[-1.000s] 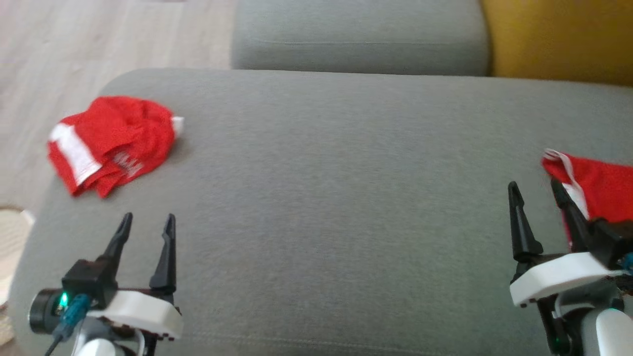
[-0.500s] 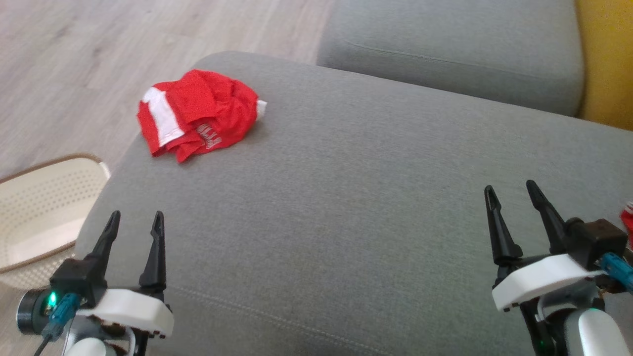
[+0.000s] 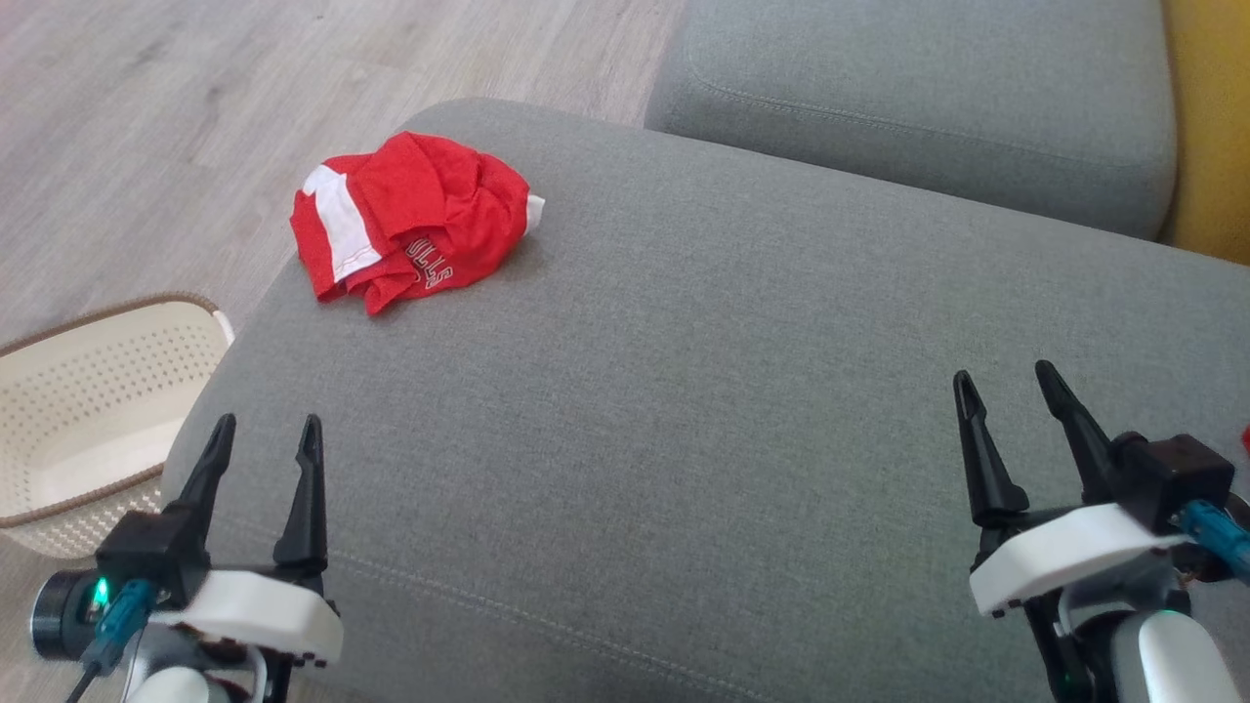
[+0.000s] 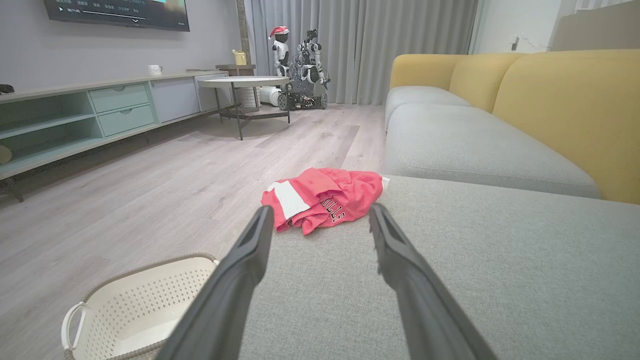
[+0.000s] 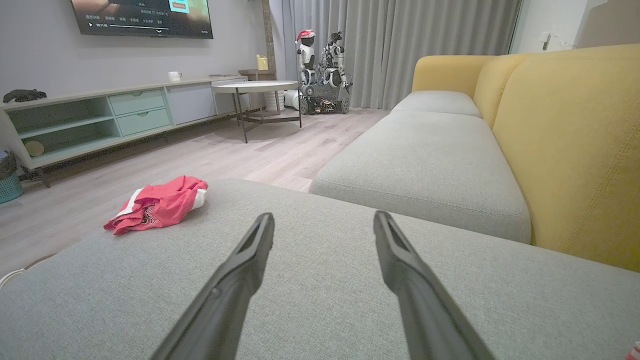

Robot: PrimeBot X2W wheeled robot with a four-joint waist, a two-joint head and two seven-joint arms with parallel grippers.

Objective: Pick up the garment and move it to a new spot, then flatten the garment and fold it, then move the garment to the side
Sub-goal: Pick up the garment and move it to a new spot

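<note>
You had the red garment lying crumpled at the far left corner of the grey sofa cushion, close to its edge. A white basket stood on the floor beside that edge. Your left hand hovered open and empty, well short of the garment. Your right hand was likewise spread and empty, far from it.

The cream perforated plastic basket is cut off by the head view's left edge. A red sliver at the right edge is too little to identify. Folds of the crumpled red-and-white garment hide part of its white lettering.
</note>
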